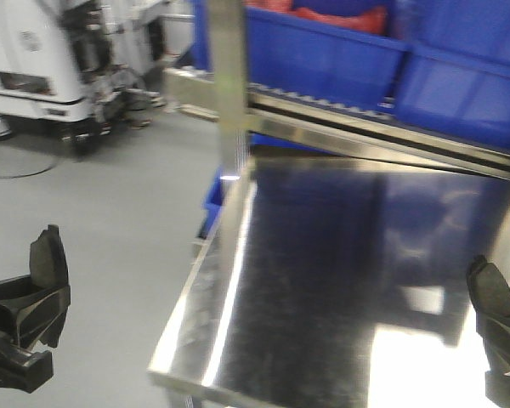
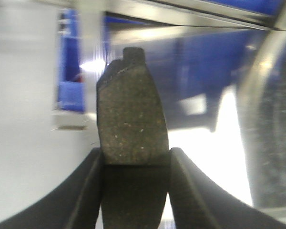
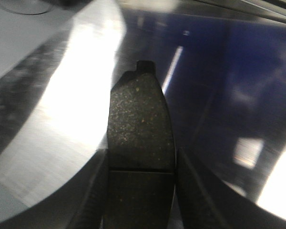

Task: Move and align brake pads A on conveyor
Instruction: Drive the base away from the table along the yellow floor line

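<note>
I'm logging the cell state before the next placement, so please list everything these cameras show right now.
left brake pad: one, grey-brown gritty face, upright between the left jaws
right brake pad: one, dark speckled face, between the right jaws
steel table: one, shiny silver, ahead of the arms
blue bins: at least two, blue, on the rack behind the table
roller rack: one, steel, sloped
white machine: one, far left
floor: grey
conveyor: none in view
left gripper: one, black, clamped on its pad
right gripper: one, black, clamped on its pad
</note>
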Controlling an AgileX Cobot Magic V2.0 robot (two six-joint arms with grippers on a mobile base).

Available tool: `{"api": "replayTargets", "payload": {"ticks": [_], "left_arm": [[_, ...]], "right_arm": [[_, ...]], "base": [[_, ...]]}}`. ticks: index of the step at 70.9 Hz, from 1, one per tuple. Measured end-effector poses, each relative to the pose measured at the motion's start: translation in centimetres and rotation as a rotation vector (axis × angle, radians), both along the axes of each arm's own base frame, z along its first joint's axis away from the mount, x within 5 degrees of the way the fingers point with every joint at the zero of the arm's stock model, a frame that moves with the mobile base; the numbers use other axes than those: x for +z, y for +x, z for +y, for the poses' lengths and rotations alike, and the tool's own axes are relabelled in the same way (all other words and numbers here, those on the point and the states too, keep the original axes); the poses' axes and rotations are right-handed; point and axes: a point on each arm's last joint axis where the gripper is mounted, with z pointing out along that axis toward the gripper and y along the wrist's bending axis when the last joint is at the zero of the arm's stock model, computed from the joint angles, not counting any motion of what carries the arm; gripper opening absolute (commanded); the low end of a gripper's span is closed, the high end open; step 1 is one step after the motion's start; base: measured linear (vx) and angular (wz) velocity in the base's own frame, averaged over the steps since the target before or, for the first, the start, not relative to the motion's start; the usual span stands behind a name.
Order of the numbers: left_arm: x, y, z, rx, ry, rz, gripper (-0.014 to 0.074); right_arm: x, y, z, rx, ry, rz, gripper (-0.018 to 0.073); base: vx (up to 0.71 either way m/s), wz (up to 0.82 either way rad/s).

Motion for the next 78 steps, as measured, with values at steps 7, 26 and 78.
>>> {"api": "replayTargets", "payload": {"ticks": [7, 26, 78], "left_arm": [[0.00, 0.00, 0.00, 0.000, 0.000, 0.000, 0.0209], [0.00, 0.00, 0.00, 0.000, 0.000, 0.000, 0.0209], [0.00, 0.00, 0.00, 0.000, 0.000, 0.000, 0.0209]], "right_arm": [[0.00, 0.00, 0.00, 0.000, 0.000, 0.000, 0.0043], [0.00, 0.00, 0.00, 0.000, 0.000, 0.000, 0.0043], [0.00, 0.00, 0.00, 0.000, 0.000, 0.000, 0.0043]], "base": [[-0.09, 0.85], [-0.05, 0.88], [0.07, 0.73]]}}
